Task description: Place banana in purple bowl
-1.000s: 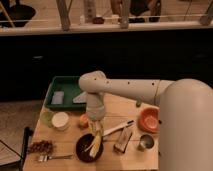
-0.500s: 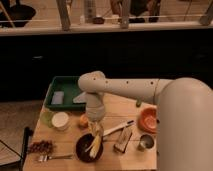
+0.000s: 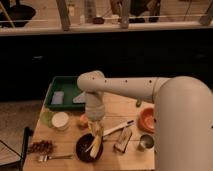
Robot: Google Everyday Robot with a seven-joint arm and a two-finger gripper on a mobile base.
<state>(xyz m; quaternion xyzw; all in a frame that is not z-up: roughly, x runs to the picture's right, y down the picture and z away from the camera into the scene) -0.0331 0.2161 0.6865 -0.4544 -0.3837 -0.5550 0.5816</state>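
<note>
Now one banana point(image 3: 95, 144) reaching into one purple bowl point(image 3: 80, 150), one hand point(image 3: 95, 125) just above, grip unclear.

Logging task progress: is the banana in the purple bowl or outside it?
In: the banana reaches into the purple bowl, directly under the tool. Whether it is released: cannot tell.

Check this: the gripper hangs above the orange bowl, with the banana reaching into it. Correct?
Wrong bowl. The camera view shows the gripper above the purple bowl, with the banana reaching into it; the orange bowl sits apart to the right.
</note>
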